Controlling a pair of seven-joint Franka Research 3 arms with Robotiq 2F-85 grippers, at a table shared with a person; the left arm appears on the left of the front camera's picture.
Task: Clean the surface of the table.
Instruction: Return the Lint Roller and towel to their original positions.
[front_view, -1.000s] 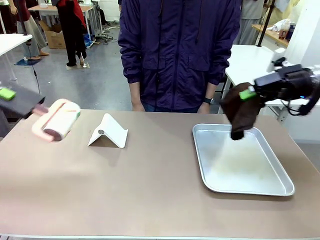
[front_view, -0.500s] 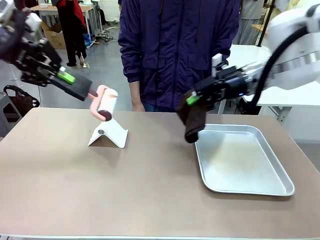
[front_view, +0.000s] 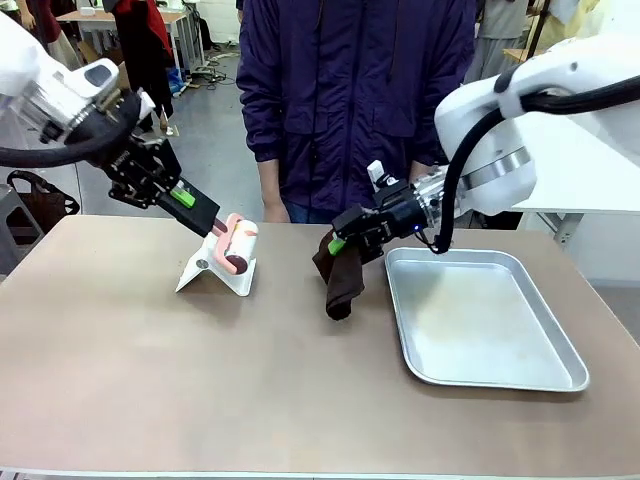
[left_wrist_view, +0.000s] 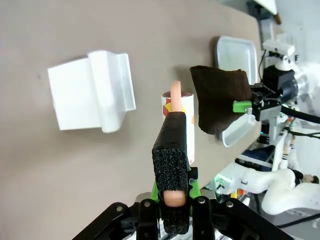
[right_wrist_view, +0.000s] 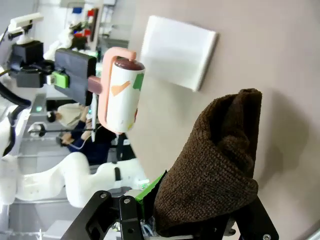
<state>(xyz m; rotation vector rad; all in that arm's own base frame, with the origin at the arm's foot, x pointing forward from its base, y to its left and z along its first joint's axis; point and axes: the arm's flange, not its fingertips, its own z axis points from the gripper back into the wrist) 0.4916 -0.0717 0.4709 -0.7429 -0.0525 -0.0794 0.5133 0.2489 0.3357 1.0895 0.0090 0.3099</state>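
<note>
The brownish table spans the front view. My left gripper is shut on the pink handle of a lint roller, which hangs at the right side of a white folded stand; I cannot tell if they touch. In the left wrist view the black pads clamp the handle, with the roller beyond them. My right gripper is shut on a dark brown cloth that hangs over the table just left of the tray. The cloth covers the right fingers.
A shiny metal tray lies on the right part of the table. A person in a dark purple jacket stands at the far edge, hands down by the table. The near half of the table top is bare.
My left arm swung in from the far left and lowered the roller to the white stand. My right arm carried the cloth leftward from over the tray to beside it.
</note>
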